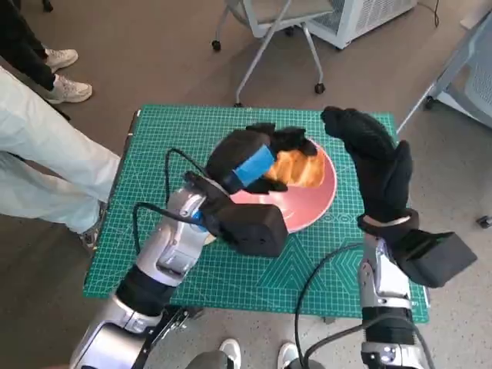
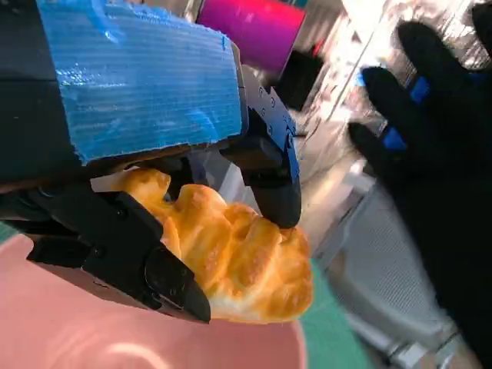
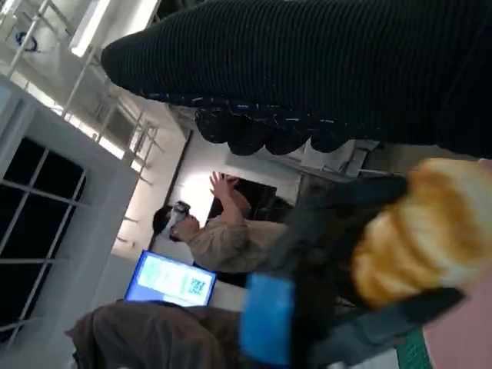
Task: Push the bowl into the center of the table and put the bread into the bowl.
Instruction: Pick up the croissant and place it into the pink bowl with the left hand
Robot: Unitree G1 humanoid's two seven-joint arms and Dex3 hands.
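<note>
Green matting covers the worktop (image 1: pixel 231 277); left robot hand (image 1: pixel 250 157) pinches the bread (image 1: pixel 298 167) just over the pink bowl (image 1: pixel 311 206), right robot hand (image 1: pixel 373 157) spread wide beside the bowl.

A small table covered by a green cutting mat (image 1: pixel 231 269) stands on a brown floor (image 1: pixel 138 61). Beyond the table is a grey wheeled chair (image 1: pixel 269 31) and a white slatted cabinet (image 1: pixel 361 15). A person's pale trouser legs (image 1: pixel 46 161) and white shoes (image 1: pixel 65 77) occupy one side. Elsewhere appear a dark gridded window (image 3: pixel 31 223), a lit blue screen (image 3: pixel 169 280) and a seated person (image 3: pixel 223 234).
</note>
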